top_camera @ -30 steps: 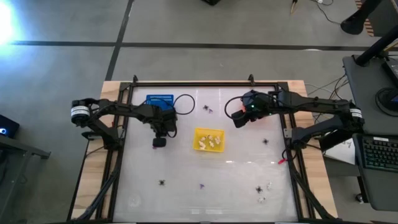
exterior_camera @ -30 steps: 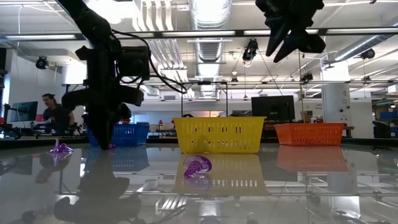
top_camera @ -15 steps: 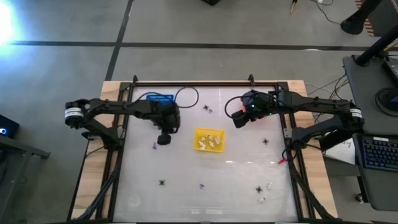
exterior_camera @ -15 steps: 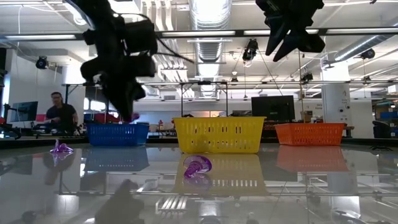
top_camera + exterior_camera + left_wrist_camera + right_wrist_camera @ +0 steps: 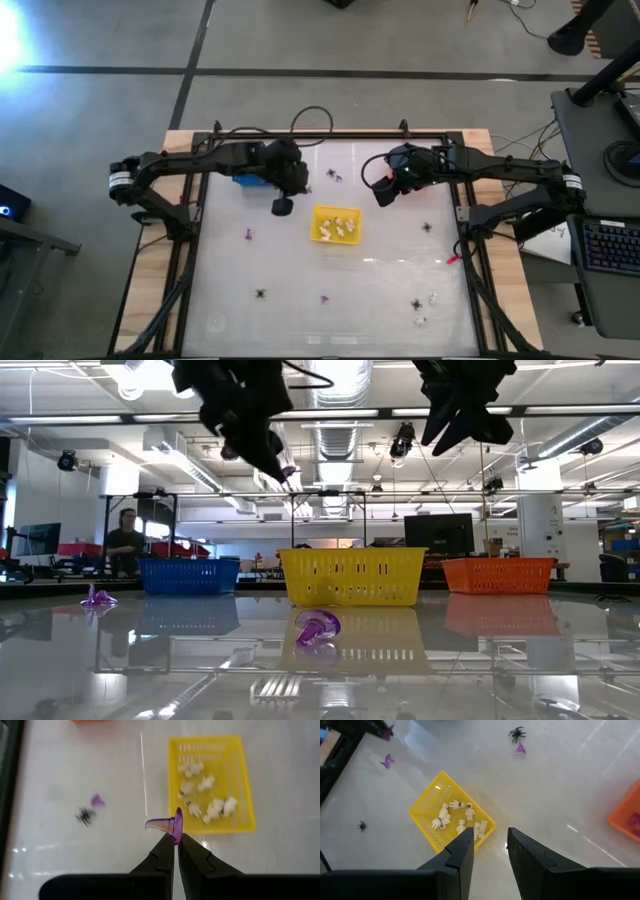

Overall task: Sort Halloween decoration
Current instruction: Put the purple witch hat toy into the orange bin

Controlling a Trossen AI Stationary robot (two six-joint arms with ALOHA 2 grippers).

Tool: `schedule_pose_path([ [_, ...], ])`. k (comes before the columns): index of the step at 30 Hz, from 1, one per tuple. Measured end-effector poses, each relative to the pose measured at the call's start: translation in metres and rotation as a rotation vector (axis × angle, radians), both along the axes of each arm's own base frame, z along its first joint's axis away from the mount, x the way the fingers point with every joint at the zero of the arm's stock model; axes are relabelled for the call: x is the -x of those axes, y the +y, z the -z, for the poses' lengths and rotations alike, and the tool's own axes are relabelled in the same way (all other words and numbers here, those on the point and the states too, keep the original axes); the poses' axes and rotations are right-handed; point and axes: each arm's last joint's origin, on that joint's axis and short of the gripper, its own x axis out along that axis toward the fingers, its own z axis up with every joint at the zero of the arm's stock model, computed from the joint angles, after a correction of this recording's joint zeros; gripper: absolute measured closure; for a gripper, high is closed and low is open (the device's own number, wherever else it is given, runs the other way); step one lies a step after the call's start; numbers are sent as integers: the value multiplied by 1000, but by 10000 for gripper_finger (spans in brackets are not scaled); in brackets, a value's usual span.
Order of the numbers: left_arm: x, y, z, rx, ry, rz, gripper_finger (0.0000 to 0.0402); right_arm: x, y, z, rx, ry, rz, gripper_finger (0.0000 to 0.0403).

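My left gripper (image 5: 283,205) hangs high over the table between the blue basket (image 5: 248,170) and the yellow basket (image 5: 335,223), shut on a purple hat-shaped trinket (image 5: 170,824); it also shows in the low view (image 5: 285,470). My right gripper (image 5: 385,190) hovers open, high over the far right part of the table (image 5: 490,842). Cream trinkets (image 5: 457,817) lie in the yellow basket. A purple trinket (image 5: 248,236), a black spider (image 5: 261,294) and another purple one (image 5: 323,298) lie loose on the table. My left gripper pinches the purple trinket by the edge of its flat brim (image 5: 178,827) between its two fingertips (image 5: 167,845), coming from above. The trinket is lifted clear of the table, and its pointed cone (image 5: 154,824) sticks out sideways from the fingers.
An orange basket (image 5: 497,573) stands at the far right under the right arm. A black spider and a purple piece (image 5: 334,176) lie near the far edge. More black and white trinkets (image 5: 425,302) lie near the right front. A person (image 5: 125,545) stands in the room behind.
My left gripper has risen from the table surface beside the blue basket to well above it and has moved toward the right and the far edge, carrying the purple trinket clear. A second purple trinket stays on the table where the gripper was.
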Motion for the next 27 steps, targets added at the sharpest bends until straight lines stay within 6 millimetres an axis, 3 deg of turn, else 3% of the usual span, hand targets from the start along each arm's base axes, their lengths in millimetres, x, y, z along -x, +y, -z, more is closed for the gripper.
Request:
schedule_pose_path([
  [5, -15, 14, -13, 16, -52, 20, 402, -1, 0, -1, 28, -14, -31, 294],
  [15, -43, 42, -12, 47, -60, 46, 401, -19, -4, -12, 269, -151, -209, 294],
  [27, -60, 49, -21, 36, -102, 71, 401, -46, -10, 4, 470, -116, -391, 294],
])
